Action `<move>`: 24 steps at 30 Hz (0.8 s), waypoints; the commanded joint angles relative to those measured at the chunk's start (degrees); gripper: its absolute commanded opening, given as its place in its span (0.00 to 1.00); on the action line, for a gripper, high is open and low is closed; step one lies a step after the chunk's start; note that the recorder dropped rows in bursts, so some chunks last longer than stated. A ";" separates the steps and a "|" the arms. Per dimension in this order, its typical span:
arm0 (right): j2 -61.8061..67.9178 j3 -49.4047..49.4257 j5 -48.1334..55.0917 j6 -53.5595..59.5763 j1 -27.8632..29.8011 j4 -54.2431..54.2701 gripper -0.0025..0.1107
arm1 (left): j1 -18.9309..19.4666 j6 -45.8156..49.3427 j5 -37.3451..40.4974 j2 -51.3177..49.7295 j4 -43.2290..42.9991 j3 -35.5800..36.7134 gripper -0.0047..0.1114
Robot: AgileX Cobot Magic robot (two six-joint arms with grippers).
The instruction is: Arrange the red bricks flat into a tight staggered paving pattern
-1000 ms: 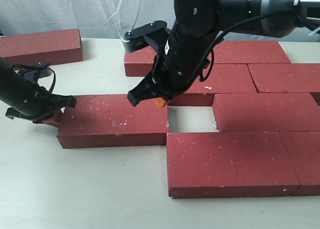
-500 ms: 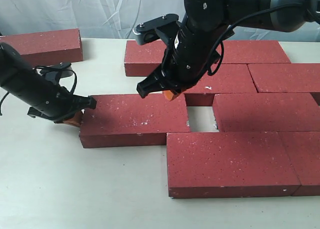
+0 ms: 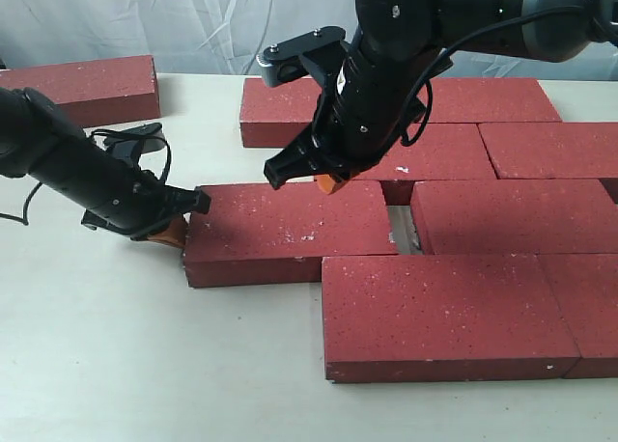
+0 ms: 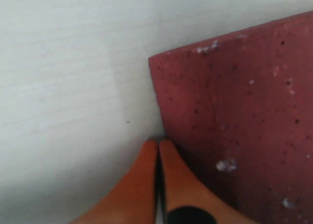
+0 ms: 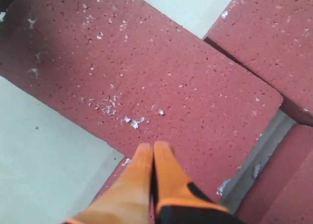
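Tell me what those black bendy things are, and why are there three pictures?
They are two robot arms. The big picture comes from a camera watching the whole table. The other two come from little cameras on each arm's wrist, looking at its orange fingertips. On the table lie flat red bricks, fitted together like a path, and a spare brick apart at the far left. Nothing is held: both grippers are pinched shut. The left gripper rests against the end of one loose brick, which sits a narrow gap away from its neighbour. The right gripper is up above that brick.
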State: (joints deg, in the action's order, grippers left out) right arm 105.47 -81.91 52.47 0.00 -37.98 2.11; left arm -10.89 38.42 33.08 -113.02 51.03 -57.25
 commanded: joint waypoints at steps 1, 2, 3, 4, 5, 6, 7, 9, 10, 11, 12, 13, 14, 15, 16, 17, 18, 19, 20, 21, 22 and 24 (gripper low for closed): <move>-0.66 -0.30 -0.31 0.00 0.33 -0.31 0.02 | -0.81 1.24 0.32 -0.32 2.19 0.22 0.04; -0.66 -0.30 -0.31 0.00 0.33 -0.31 0.02 | -0.81 1.24 0.32 -0.32 2.36 0.22 0.04; -0.66 -0.30 -0.31 0.00 0.33 -0.31 0.02 | -0.81 1.24 0.32 -0.32 2.58 0.22 0.04; -0.66 -0.30 -0.31 0.00 0.33 -0.31 0.02 | -0.81 1.24 0.32 -0.32 2.98 0.22 0.04; -0.66 -0.30 -0.31 0.00 0.33 -0.31 0.02 | -0.81 1.24 0.33 -0.32 3.30 0.22 0.04; -0.66 -0.30 -0.31 0.00 0.33 -0.31 0.02 | -0.81 1.65 0.44 -0.32 3.98 0.22 0.04; -0.66 -0.30 -0.31 0.00 0.33 -0.31 0.02 | -0.81 2.55 0.67 -0.32 4.91 0.22 0.04; -0.66 -0.30 -0.25 0.00 0.33 -0.31 0.02 | -0.81 5.55 1.19 -0.36 7.73 0.22 0.04; -0.66 -0.30 -0.13 0.00 0.33 -0.31 0.02 | -0.81 6.82 1.52 -0.60 9.43 0.22 0.04; -0.66 -0.30 0.02 0.00 0.33 -0.31 0.02 | -0.81 7.73 1.92 -0.61 10.70 0.22 0.04; -0.66 -0.30 0.02 0.00 0.33 -0.31 0.02 | -0.81 8.61 2.06 -0.70 11.79 0.22 0.04; -0.66 -0.30 0.02 0.00 0.33 -0.31 0.02 | -0.81 9.16 2.19 -0.87 12.46 0.22 0.04; -0.66 -0.30 0.02 0.00 0.33 -0.31 0.02 | -0.81 9.29 2.32 -0.97 12.59 0.22 0.04; -0.66 -0.30 -0.07 0.00 0.33 -0.31 0.02 | -0.81 9.29 2.32 -0.97 12.59 0.22 0.04; -0.66 -0.30 -0.21 0.00 0.33 -0.31 0.02 | -0.81 9.29 2.32 -1.11 12.59 0.22 0.04; -0.66 -0.30 -0.21 0.00 0.33 -0.31 0.02 | -0.81 9.29 2.32 -1.23 12.59 0.22 0.04; -0.66 -0.30 -0.21 0.00 0.33 -0.31 0.02 | -0.81 9.29 2.32 -1.36 12.59 0.22 0.04; -0.66 -0.30 -0.21 0.00 0.33 -0.31 0.02 | -0.81 9.29 2.32 -1.36 12.59 0.22 0.04; -0.66 -0.30 -0.21 0.00 0.33 -0.31 0.02 | -0.69 9.29 2.32 -1.33 12.37 0.22 0.04; -0.66 -0.30 -0.09 0.00 0.33 -0.31 0.02 | -0.68 9.29 2.44 -1.33 12.03 0.22 0.04; -0.66 -0.30 0.02 0.00 0.33 -0.31 0.02 | -0.12 8.69 2.98 -1.33 10.78 0.22 0.04; -0.66 -0.30 0.02 0.00 0.33 -0.31 0.02 | 1.30 6.06 2.98 -1.10 8.63 0.22 0.04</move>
State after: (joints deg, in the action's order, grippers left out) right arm 105.47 -81.91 52.47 0.00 -37.98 2.11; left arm -10.84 46.44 35.53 -114.26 61.42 -57.14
